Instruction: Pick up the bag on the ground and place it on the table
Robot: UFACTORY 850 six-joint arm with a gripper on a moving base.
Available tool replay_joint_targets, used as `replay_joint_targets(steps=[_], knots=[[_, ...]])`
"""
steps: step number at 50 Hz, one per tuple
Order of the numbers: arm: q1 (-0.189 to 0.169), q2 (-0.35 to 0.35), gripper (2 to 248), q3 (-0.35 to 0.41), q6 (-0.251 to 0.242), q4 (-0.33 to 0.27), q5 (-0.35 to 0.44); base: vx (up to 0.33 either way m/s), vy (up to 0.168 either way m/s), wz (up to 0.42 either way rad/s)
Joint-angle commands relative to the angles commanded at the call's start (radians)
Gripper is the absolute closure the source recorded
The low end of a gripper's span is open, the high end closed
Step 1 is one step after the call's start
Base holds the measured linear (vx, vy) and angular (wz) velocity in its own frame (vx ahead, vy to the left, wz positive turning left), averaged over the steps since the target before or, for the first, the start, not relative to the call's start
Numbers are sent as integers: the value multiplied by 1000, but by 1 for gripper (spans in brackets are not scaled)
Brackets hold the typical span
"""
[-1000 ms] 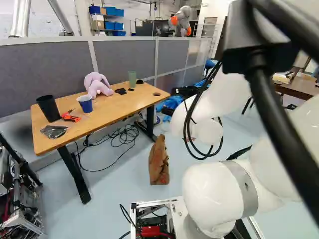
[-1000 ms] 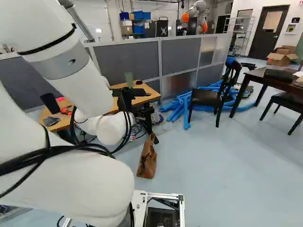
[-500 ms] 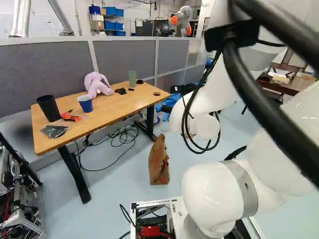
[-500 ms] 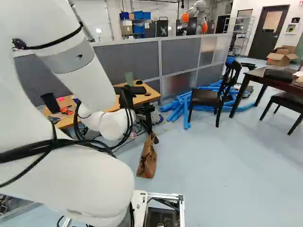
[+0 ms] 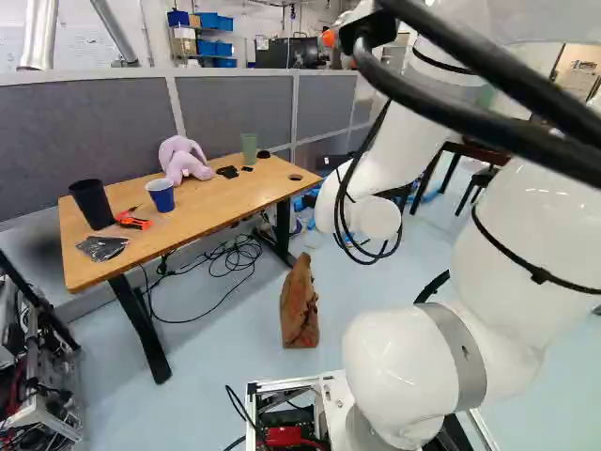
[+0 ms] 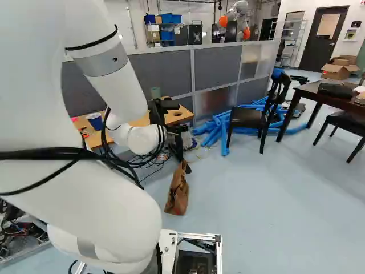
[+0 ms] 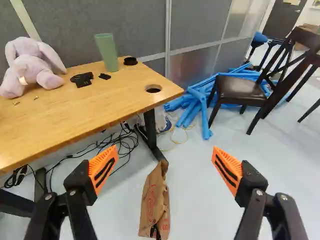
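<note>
My gripper [image 6: 164, 107] is partly in view beyond the white wrist in the right base view, raised in front of the table's end. In the wrist view the gripper [image 7: 164, 170] is wide open, its orange pads far apart with nothing held. The brown paper bag [image 7: 155, 202] stands on the floor, low between the two fingers and farther off, touched by neither. The same bag [image 5: 300, 305] is upright and creased in the left base view, near the wooden table [image 5: 221, 199] and its right-hand leg.
On the table are a purple plush toy [image 5: 184, 160], a green cup [image 5: 249, 148], a blue cup [image 5: 161, 195], a black cup [image 5: 91, 204] and small items. Cables [image 5: 235, 258] lie beneath it. Blue tubes [image 6: 219, 128] and a dark chair [image 6: 250, 117] stand beyond. Another robot [image 6: 236, 17] is far back.
My arm has swung and its wrist has moved somewhat, shifting left in the left base view and right in the right one. The base and the bag have stayed put.
</note>
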State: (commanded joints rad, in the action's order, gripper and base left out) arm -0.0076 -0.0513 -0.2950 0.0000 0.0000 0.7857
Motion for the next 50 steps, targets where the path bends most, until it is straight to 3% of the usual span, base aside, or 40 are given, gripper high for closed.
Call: replay_joint_targets(steps=[50], knots=[[1, 247, 3, -264, 0, 9, -214, 0, 0, 0]])
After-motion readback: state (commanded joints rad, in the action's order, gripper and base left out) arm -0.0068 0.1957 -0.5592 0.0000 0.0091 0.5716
